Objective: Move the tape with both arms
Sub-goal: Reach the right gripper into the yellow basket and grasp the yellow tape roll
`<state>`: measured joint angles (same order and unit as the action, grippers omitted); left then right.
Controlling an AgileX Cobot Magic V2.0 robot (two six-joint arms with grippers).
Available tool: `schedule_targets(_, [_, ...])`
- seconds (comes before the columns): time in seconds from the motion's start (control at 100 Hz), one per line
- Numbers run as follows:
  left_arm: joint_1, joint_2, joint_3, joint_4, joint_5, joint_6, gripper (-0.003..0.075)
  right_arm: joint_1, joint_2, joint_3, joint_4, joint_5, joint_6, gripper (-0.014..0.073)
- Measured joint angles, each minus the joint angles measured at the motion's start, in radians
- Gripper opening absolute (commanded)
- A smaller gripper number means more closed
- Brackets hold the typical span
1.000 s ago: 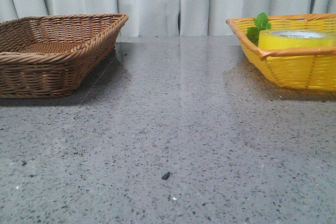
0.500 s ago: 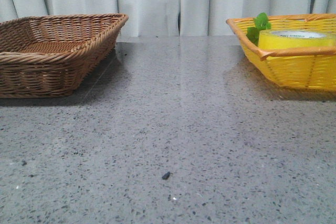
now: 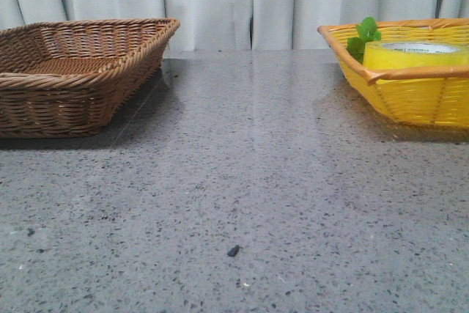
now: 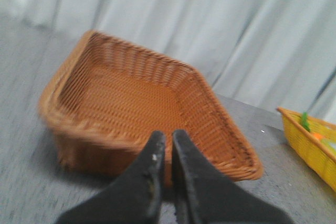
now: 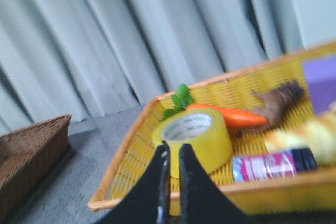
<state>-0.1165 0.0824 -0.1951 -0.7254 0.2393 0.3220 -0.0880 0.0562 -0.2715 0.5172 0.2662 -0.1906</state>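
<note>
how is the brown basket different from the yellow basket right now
The brown basket is dark brown wicker; the yellow basket is bright yellow with an orange rim. The brown basket shows nothing inside it, while the yellow basket holds the tape, a carrot and other items. The brown basket sits at the table's left, the yellow basket at its right. Both are shallow woven trays with flared sides.

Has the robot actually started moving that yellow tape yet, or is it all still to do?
Nothing looks done yet. The tape sits in the yellow basket, untouched. The right gripper hangs near it with fingers nearly together, holding nothing; the left gripper does likewise over the brown basket. Grasping, handing over and placing remain.
</note>
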Motion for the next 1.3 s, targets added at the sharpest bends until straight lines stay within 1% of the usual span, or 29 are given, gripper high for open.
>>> schedule_targets(0.01, [0.0, 0.011, -0.021, 0.007, 0.007, 0.0, 0.0206, 0.004, 0.009, -0.012, -0.008, 0.017, -0.005, -0.0028])
schedule_targets(0.03, [0.0, 0.031, -0.054, 0.026, 0.029, 0.004, 0.0239, 0.011, 0.04, -0.05, -0.016, 0.036, -0.02, -0.0016])
schedule_targets(0.06, [0.0, 0.06, -0.098, 0.052, 0.057, 0.007, 0.0312, 0.018, 0.1, -0.101, -0.038, 0.095, -0.044, 0.0027])
schedule_targets(0.08, [0.0, 0.083, -0.13, 0.06, 0.076, 0.008, 0.0349, 0.025, 0.127, -0.14, -0.05, 0.136, -0.063, 0.0061])
schedule_targets(0.1, [0.0, 0.109, -0.162, 0.071, 0.093, 0.008, 0.037, 0.031, 0.171, -0.18, -0.057, 0.164, -0.081, 0.0085])
schedule_targets(0.11, [0.0, 0.117, -0.172, 0.077, 0.099, 0.011, 0.0386, 0.033, 0.201, -0.193, -0.064, 0.192, -0.092, 0.0111])
schedule_targets(0.15, [0.0, 0.169, -0.23, 0.087, 0.128, 0.012, 0.0417, 0.054, 0.277, -0.27, -0.083, 0.262, -0.111, 0.0192])
schedule_targets(0.2, [0.0, 0.228, -0.291, 0.099, 0.153, 0.014, 0.042, 0.087, 0.393, -0.356, -0.098, 0.322, -0.126, 0.0279])
schedule_targets(0.22, [0.0, 0.252, -0.313, 0.101, 0.162, 0.016, 0.042, 0.102, 0.421, -0.392, -0.103, 0.343, -0.131, 0.0305])
schedule_targets(0.25, [0.0, 0.282, -0.34, 0.104, 0.171, 0.016, 0.042, 0.12, 0.489, -0.44, -0.11, 0.37, -0.137, 0.0323])
schedule_targets(0.33, [0.0, 0.355, -0.388, 0.106, 0.182, 0.018, 0.042, 0.157, 0.641, -0.592, -0.126, 0.452, -0.14, 0.0321])
schedule_targets(0.41, [0.0, 0.392, -0.406, 0.109, 0.191, 0.018, 0.042, 0.164, 0.811, -0.734, -0.135, 0.572, -0.14, 0.0321])
schedule_targets(0.52, [-0.012, 0.403, -0.407, 0.113, 0.203, 0.018, 0.042, 0.166, 1.028, -0.938, -0.162, 0.74, -0.105, 0.0321])
schedule_targets(0.64, [-0.034, 0.403, -0.407, 0.113, 0.207, 0.018, 0.042, 0.167, 1.215, -1.079, -0.218, 0.848, -0.065, 0.0321])
schedule_targets(0.77, [-0.049, 0.403, -0.407, 0.113, 0.217, 0.018, 0.042, 0.168, 1.381, -1.182, -0.28, 0.878, -0.031, 0.0321])
schedule_targets(0.9, [-0.05, 0.405, -0.407, 0.113, 0.247, 0.018, 0.042, 0.175, 1.496, -1.216, -0.3, 0.852, -0.025, 0.0322])
schedule_targets(1.04, [-0.05, 0.405, -0.407, 0.113, 0.268, 0.018, 0.042, 0.19, 1.572, -1.22, -0.306, 0.783, -0.021, 0.0338])
schedule_targets(1.17, [-0.05, 0.405, -0.407, 0.115, 0.27, 0.018, 0.042, 0.192, 1.624, -1.22, -0.306, 0.749, -0.02, 0.0346])
schedule_targets(1.24, [-0.05, 0.405, -0.407, 0.115, 0.27, 0.018, 0.042, 0.192, 1.65, -1.221, -0.306, 0.742, -0.019, 0.0345])
schedule_targets(1.3, [-0.05, 0.405, -0.407, 0.115, 0.27, 0.018, 0.042, 0.194, 1.673, -1.222, -0.306, 0.739, -0.019, 0.032])
